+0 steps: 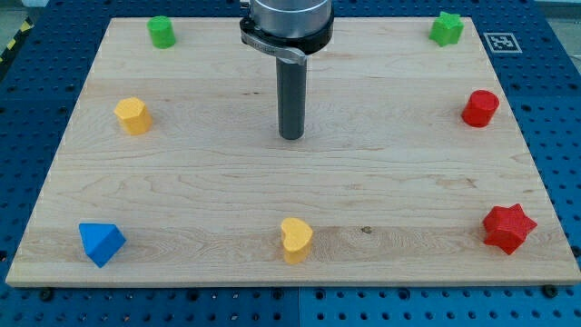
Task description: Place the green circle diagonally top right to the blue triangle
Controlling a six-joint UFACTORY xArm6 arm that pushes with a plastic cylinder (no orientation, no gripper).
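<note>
My tip point(291, 137) is resting on the counter point(381, 182), in the upper middle of the wooden board, touching no block. The arm carries no fingers at all, only the straight dark rod, so nothing is being gripped.

The green circle point(162, 32) is sitting well away from my tip, up and toward the view's left, close to the board's top edge. The blue triangle point(100, 243) is lying far down and to the view's left of my tip, near the board's bottom left corner. The two are well apart, the circle standing above the triangle and somewhat to its right.

A yellow block point(132, 115), roughly hexagonal, is sitting to the view's left of my tip, at about the same height. A yellow heart point(296, 240) is lying almost straight below my tip, near the bottom edge. A green star point(446, 29) is sitting up and to the view's right of my tip. A red block point(480, 108), rounded and many-sided, is sitting far to the right, slightly above my tip. A red star point(507, 227) is lying down and far to the right.
</note>
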